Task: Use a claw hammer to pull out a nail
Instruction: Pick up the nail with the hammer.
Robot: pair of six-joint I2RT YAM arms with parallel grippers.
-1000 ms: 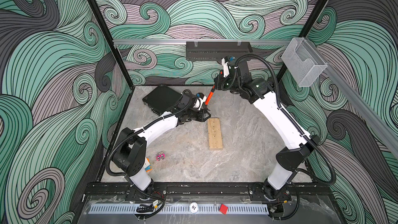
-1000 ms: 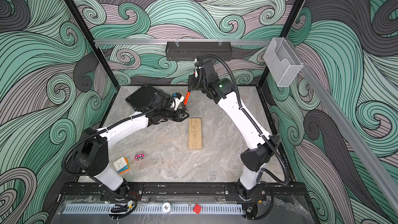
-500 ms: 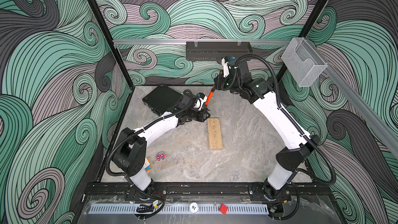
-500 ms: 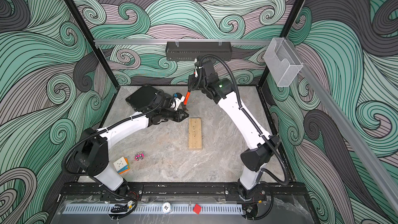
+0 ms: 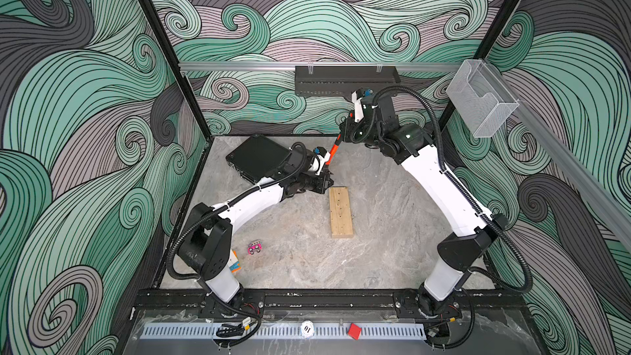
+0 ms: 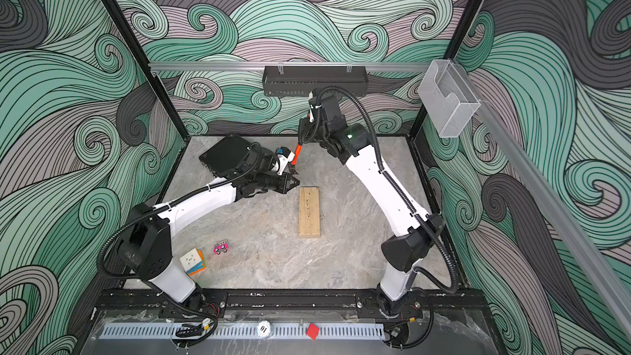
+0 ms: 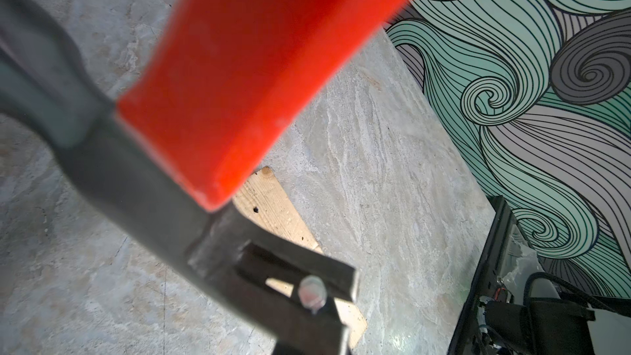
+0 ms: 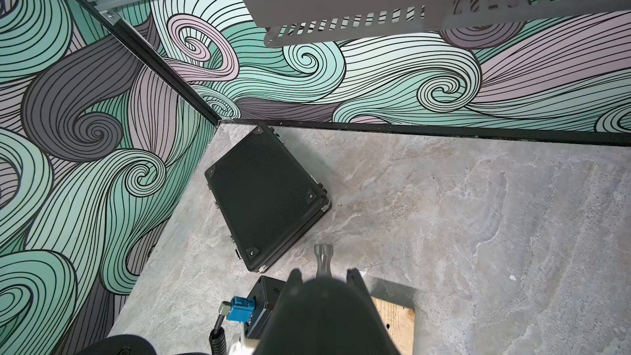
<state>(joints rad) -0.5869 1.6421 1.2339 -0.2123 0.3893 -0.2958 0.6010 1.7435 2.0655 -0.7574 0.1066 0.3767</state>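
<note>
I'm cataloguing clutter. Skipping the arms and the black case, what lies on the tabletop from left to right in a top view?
In a top view: puzzle cube → pink toy → wooden board.

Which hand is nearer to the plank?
Left. The left hand sits beside the far end of the plank; the right hand is raised farther back, holding the claw hammer.

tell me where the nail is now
In the left wrist view the nail sits in the claw hammer's forked claw, with the wooden board's end behind it.
</note>
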